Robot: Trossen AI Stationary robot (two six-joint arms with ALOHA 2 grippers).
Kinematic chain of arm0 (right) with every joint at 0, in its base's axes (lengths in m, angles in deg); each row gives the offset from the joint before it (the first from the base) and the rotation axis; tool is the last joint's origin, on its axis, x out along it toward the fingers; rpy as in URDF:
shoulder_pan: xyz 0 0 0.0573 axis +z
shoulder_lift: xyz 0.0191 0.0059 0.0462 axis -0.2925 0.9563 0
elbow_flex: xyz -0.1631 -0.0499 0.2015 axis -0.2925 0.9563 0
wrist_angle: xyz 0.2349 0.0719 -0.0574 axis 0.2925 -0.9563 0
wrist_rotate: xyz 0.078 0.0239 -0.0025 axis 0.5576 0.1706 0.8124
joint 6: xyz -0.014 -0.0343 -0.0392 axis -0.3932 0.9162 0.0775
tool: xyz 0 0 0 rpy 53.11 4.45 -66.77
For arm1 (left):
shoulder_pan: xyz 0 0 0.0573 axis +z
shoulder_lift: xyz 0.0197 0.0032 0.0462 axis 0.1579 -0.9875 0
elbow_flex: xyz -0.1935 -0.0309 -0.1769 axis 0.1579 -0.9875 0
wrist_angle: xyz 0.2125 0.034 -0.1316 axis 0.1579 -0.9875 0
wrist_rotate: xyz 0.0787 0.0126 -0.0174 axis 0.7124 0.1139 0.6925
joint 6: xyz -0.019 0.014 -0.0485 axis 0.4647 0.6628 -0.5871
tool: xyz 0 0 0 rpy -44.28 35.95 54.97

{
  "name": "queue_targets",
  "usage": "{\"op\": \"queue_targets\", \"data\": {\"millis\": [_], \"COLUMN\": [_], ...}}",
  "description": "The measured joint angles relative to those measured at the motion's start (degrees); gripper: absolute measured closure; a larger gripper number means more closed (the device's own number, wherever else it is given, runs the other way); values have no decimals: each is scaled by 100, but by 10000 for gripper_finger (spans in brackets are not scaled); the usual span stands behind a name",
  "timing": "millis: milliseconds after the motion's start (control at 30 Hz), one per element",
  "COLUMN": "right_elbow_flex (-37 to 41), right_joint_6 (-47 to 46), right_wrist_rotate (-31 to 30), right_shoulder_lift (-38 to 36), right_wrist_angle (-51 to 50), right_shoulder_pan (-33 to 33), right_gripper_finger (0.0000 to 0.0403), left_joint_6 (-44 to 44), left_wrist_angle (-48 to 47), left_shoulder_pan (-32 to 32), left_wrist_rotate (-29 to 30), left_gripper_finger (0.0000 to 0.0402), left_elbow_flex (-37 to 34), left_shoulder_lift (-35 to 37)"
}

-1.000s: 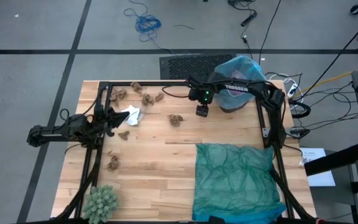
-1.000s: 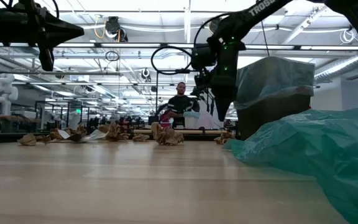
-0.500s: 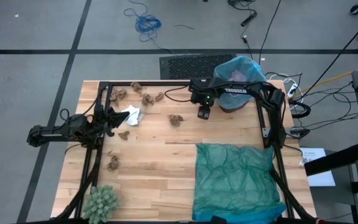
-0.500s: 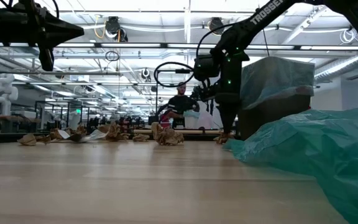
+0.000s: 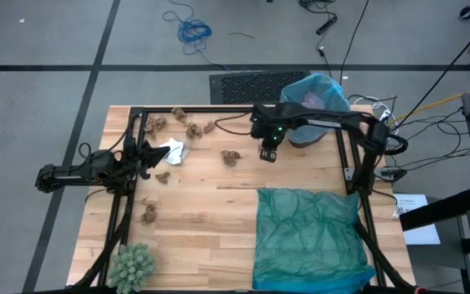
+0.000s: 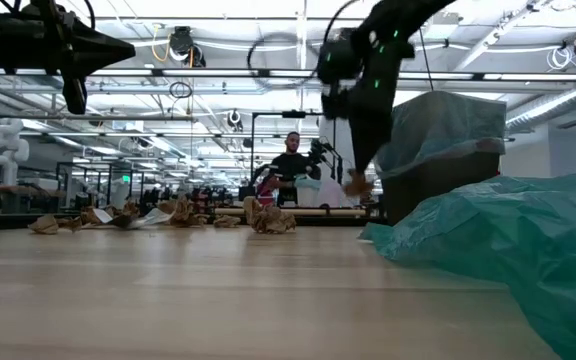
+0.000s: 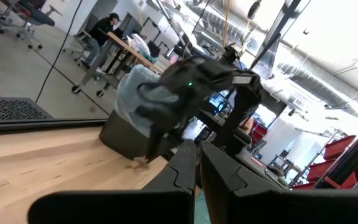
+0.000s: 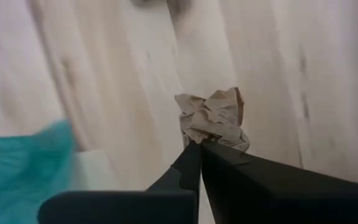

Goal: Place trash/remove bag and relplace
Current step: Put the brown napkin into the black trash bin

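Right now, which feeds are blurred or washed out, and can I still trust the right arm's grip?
Right wrist view: tabletop streaked with motion blur, yet the brown wad pinched in the right gripper reads sharp. Low view: that arm is smeared, ceiling lights glare. High view: evenly lit, crisp.

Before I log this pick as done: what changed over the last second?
The right gripper dipped to the table beside the bin, shut on a brown paper wad and lifted it clear. The left gripper stayed shut over the table's left side; the other wads and teal bag did not move.
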Motion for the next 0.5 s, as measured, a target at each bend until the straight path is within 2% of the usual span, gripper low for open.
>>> {"op": "queue_targets", "data": {"millis": [200,367,500], "right_elbow_flex": [-680,-1695,-2500], "right_joint_6": [-461,-679,-678], "right_wrist_rotate": [-77,-917,-1556], "right_shoulder_lift": [-958,-1474,-1548], "right_wrist_angle": [-204,-230,-655], "right_shoulder_pan": [126,67,-209], "right_gripper_finger": [403,403,403], "left_joint_6": [-1,-11,-11], "left_wrist_angle": [6,61,52], "left_shoulder_pan": [0,-1,0], "left_wrist_rotate": [0,0,26], "left_gripper_finger": [381,381,382], "left_elbow_flex": [0,0,0], "left_shoulder_lift": [2,0,0]}}
